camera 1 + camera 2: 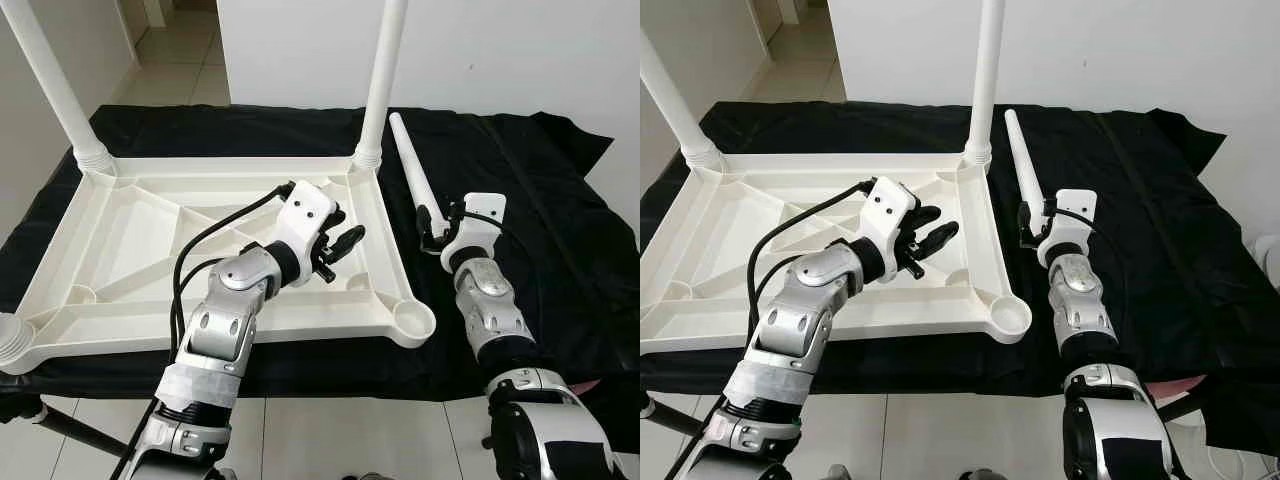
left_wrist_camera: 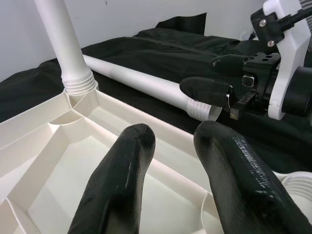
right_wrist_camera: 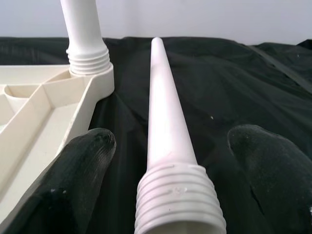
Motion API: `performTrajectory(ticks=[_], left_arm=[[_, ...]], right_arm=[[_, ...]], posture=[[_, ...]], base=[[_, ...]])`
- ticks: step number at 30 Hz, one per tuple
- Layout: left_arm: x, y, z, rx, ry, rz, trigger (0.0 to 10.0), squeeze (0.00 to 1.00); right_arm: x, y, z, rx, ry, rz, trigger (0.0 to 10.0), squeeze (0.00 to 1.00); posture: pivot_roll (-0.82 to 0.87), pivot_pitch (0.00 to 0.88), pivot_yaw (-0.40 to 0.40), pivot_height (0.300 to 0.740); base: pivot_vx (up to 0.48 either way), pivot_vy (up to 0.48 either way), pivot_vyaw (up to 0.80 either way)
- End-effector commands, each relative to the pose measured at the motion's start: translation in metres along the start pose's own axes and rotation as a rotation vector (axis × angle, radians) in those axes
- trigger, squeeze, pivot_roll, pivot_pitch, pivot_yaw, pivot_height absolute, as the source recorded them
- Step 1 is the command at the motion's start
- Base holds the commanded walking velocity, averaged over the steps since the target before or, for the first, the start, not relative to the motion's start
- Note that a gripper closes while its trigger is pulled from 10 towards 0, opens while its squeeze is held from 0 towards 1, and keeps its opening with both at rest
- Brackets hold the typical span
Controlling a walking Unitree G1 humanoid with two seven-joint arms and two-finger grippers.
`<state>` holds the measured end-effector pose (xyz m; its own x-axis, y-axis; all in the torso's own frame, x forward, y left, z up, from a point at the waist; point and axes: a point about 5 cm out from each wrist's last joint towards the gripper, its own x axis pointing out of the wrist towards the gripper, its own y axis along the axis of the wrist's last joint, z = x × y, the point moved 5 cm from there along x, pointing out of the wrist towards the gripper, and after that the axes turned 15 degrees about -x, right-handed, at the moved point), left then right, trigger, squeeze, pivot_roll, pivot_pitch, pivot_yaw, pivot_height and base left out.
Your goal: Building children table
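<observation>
A white table top (image 1: 150,215) lies upside down on a black cloth. Upright white legs stand in its far left corner (image 1: 55,85) and far right corner (image 1: 385,70). A threaded leg base (image 1: 10,342) shows at the near left corner. The near right socket (image 1: 415,322) holds nothing. A loose white leg (image 1: 410,165) lies on the cloth beside the top. My right gripper (image 1: 432,228) is open, one finger on each side of the leg's threaded end (image 3: 178,200) without touching it. My left gripper (image 1: 340,245) hovers open over the top's right part, holding nothing.
The black cloth (image 1: 540,190) covers the whole work surface, with bare room to the right of the loose leg. A white wall (image 1: 500,50) stands behind. Tiled floor (image 1: 330,440) lies before the near edge. A black cable (image 1: 215,230) loops from my left wrist.
</observation>
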<state>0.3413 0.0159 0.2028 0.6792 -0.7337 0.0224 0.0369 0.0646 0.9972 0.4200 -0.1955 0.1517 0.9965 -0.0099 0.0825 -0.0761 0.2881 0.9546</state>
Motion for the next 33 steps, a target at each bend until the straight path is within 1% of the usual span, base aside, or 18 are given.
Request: performTrajectory(ticks=[1,6,10,12,15,18,21,27,31,33], left_arm=[[0.000,-0.001,0.001,0.012,0.038,-0.003,10.0,0.00],[-0.001,-0.001,0.006,0.021,0.044,-0.003,10.0,0.00],[-0.002,-0.001,0.006,0.020,0.052,-0.006,10.0,0.00],[-0.003,-0.001,0.007,-0.019,0.056,-0.010,10.0,0.00],[-0.004,0.000,0.007,-0.020,0.056,-0.009,10.0,0.00],[-0.005,0.002,0.009,-0.003,0.049,-0.014,10.0,0.00],[-0.005,0.003,0.010,0.000,0.046,-0.015,10.0,0.00],[-0.004,0.004,0.011,0.001,0.046,-0.017,10.0,0.00],[-0.006,0.005,0.014,0.003,0.039,-0.025,10.0,0.00],[-0.007,0.004,0.013,0.011,0.042,-0.030,10.0,0.00]], right_arm=[[0.003,0.000,-0.002,0.009,0.010,-0.002,10.0,0.00],[0.006,-0.005,-0.001,0.006,0.022,-0.027,10.0,0.00],[0.006,-0.010,0.001,-0.002,0.019,-0.045,10.0,0.00],[0.005,-0.017,0.003,-0.008,0.004,-0.085,10.0,0.00],[0.005,-0.019,0.003,-0.010,0.006,-0.091,10.0,0.00],[0.004,-0.024,0.001,-0.023,0.025,-0.105,10.0,0.00],[0.004,-0.027,0.001,-0.017,0.033,-0.117,10.0,0.00],[0.004,-0.029,0.000,-0.017,0.043,-0.125,10.0,0.00],[0.004,-0.032,-0.003,-0.025,0.053,-0.146,10.0,0.00],[0.005,-0.033,-0.003,-0.032,0.055,-0.151,10.0,0.00]], posture=[[0.01,0.059,-0.014,0.740],[0.02,0.065,-0.016,0.740],[0.03,0.068,-0.015,0.740],[0.03,0.071,-0.011,0.740],[0.04,0.074,-0.009,0.740],[0.04,0.072,-0.006,0.740],[0.04,0.069,-0.004,0.740],[0.05,0.075,-0.002,0.740],[0.06,0.079,-0.004,0.740],[0.06,0.079,-0.005,0.740]], base=[[0.000,0.000,0.00],[0.000,0.000,0.00],[0.000,0.000,0.00],[0.000,0.000,0.00],[0.000,0.000,0.00],[0.000,0.000,0.00],[0.000,0.000,0.00],[0.000,0.000,0.00],[0.000,0.000,0.00],[0.000,0.000,0.00]])
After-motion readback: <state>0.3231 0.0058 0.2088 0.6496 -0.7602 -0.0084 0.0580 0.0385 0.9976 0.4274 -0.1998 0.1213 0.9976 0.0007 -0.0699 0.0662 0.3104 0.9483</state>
